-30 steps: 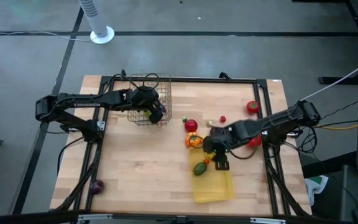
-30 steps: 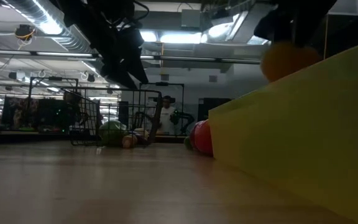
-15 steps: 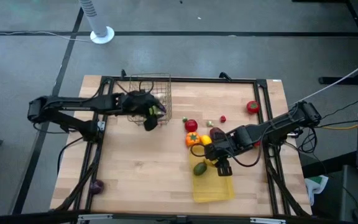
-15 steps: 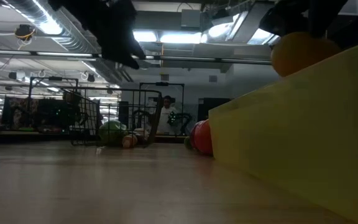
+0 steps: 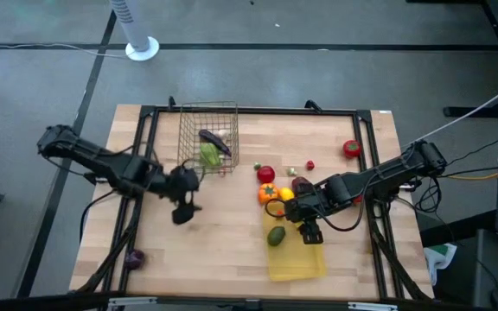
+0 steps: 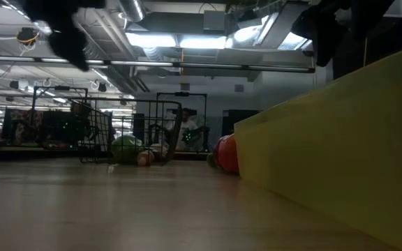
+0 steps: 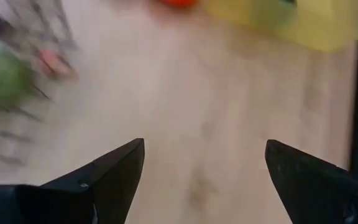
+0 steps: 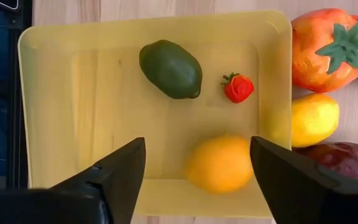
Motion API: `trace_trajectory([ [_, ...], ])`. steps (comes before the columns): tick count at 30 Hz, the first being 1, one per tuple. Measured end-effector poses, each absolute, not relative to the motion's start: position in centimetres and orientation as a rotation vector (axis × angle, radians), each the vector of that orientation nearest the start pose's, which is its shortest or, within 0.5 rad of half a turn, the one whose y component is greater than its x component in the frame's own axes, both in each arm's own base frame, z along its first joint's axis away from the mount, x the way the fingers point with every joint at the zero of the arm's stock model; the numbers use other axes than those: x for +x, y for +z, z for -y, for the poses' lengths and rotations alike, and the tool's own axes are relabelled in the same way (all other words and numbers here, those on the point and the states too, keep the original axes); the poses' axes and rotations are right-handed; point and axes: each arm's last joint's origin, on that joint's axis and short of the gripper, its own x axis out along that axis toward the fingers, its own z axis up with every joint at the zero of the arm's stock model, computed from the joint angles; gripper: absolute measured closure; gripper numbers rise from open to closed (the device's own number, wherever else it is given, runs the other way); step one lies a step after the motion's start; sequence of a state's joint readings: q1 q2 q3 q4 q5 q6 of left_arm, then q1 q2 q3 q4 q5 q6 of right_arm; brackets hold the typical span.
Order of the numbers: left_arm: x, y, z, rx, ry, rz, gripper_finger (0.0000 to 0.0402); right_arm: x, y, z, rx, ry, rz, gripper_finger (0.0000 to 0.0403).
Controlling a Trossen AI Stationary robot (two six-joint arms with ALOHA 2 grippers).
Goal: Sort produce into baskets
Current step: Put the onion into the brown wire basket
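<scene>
Over the yellow tray, the right claw hangs open and empty above an orange lying inside, apparently just dropped, while the left claw, open and empty, hovers over the desk.

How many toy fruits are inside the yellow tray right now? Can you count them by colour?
In the yellow tray:
Green fruit: 1
Red strawberry: 1
Orange fruit: 1
Total: 3
</scene>
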State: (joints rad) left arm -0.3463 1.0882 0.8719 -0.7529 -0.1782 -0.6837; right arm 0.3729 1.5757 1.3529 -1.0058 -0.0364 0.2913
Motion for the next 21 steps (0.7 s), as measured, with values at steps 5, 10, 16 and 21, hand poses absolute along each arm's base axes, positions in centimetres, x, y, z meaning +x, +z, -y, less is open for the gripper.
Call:
trace_trajectory([
  [5,17.8,26.3,9.8,-0.567,0.1,-1.024,0.0073,28.5,28.1,-11.2,0.044,0.176,-1.255,0.0096],
  [10,16.3,26.3,12.0,-0.888,0.144,-1.147,0.0073,28.5,28.1,-11.2,0.044,0.176,-1.255,0.0084],
  [16,14.9,25.7,13.9,-0.975,0.152,-1.335,0.0073,28.5,28.1,-11.3,0.039,0.18,-1.254,0.0082],
  [21,14.6,24.2,15.8,-0.882,0.065,-1.528,0.0073,28.5,28.1,-11.3,0.038,0.18,-1.254,0.0081],
])
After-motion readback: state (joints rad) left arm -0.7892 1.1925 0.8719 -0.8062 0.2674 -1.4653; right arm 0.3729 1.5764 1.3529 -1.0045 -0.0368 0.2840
